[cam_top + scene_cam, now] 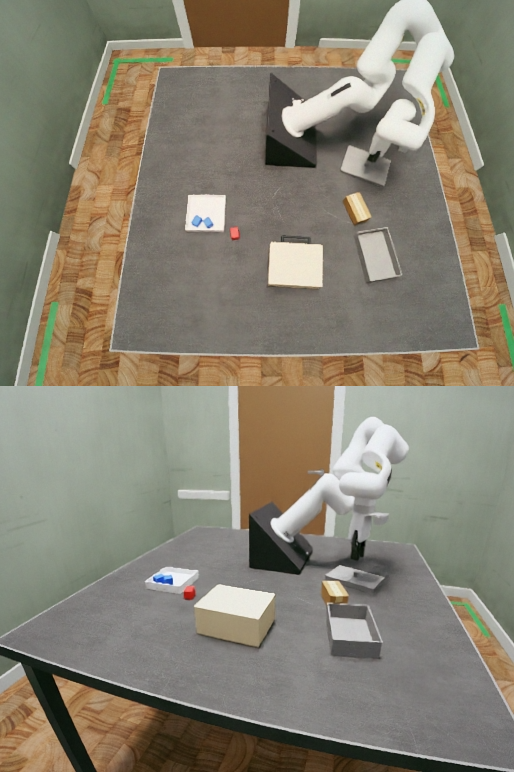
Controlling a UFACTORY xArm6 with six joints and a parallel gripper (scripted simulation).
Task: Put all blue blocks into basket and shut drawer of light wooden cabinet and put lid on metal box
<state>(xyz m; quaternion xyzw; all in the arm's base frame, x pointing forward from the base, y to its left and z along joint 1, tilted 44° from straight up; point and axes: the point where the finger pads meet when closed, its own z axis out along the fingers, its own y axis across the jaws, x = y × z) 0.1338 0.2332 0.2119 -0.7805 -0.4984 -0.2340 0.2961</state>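
Note:
The white basket (205,213) holds two blue blocks (202,221); it also shows in the exterior view (171,579). A red block (234,233) lies just right of the basket. The light wooden cabinet (295,264) stands at the front middle, its drawer handle (295,239) close against its far side. The grey metal box (378,254) stands open and looks empty. Its flat lid (365,165) lies on the table further back. My gripper (357,550) hangs a little above the lid, partly open, with nothing between the fingers.
A tan wooden block (356,208) lies between the lid and the metal box. A black wedge-shaped stand (290,125) holds the arm's base at the back middle. The table edge runs to the right of the lid and box.

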